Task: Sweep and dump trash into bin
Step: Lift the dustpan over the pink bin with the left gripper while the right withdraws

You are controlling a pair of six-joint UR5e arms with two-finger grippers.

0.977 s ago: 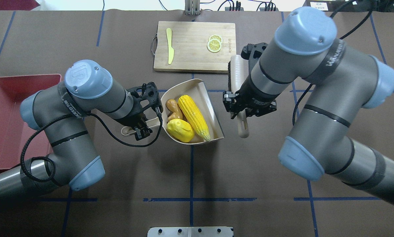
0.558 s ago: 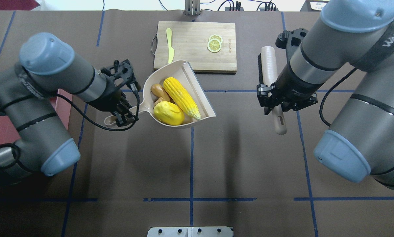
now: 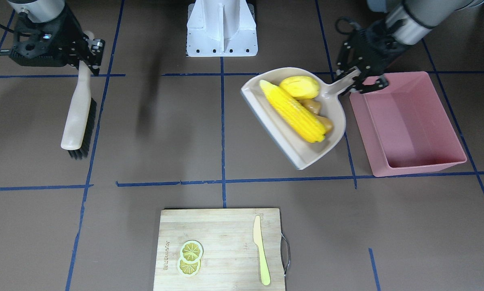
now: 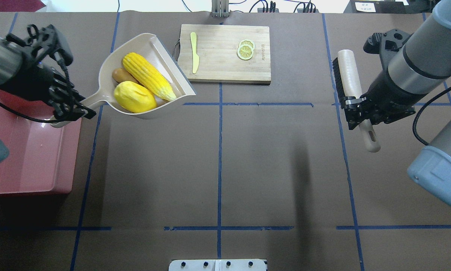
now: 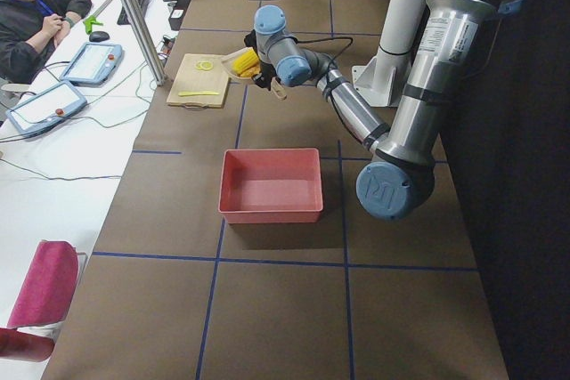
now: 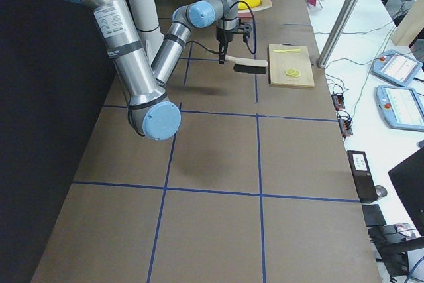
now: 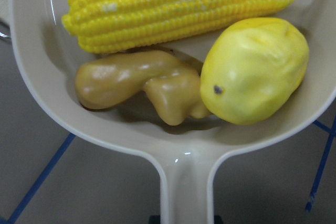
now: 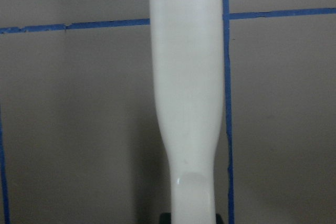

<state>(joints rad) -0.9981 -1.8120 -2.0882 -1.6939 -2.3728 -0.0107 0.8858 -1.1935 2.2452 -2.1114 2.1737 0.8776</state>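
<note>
Only part of the ginger root (image 7: pixel 131 80) can be seen from above, because it is tucked under the corn cob (image 4: pixel 148 76) and the yellow lump (image 4: pixel 134 97). It is shown whole only by the left wrist camera. In that view the corn's tip is cut off at the edge. The pink bin (image 4: pixel 22 150) is cut off at the left side of the overhead view, and part of it is covered by the left arm. In both side views the trash is too small to be made out well.

All three trash pieces are held in the beige dustpan (image 3: pixel 294 151), which is lifted over the tabletop (image 4: pixel 218 169), just beside the bin. The corn is laid slantwise along the pan's open lip, with its pointed tip turned toward the robot. The lump is laid next to it, near the handle. The pan's handle is pointed at the bin and is clamped by the left pincer (image 4: pixel 73 111) over the bin's rim.

The brush (image 4: pixel 349 71) is gripped by its handle in the right pincer (image 4: pixel 359 113), well apart from the pan. Its long body is pointed away from the robot, with the bristles turned toward the middle of the tabletop.
</note>
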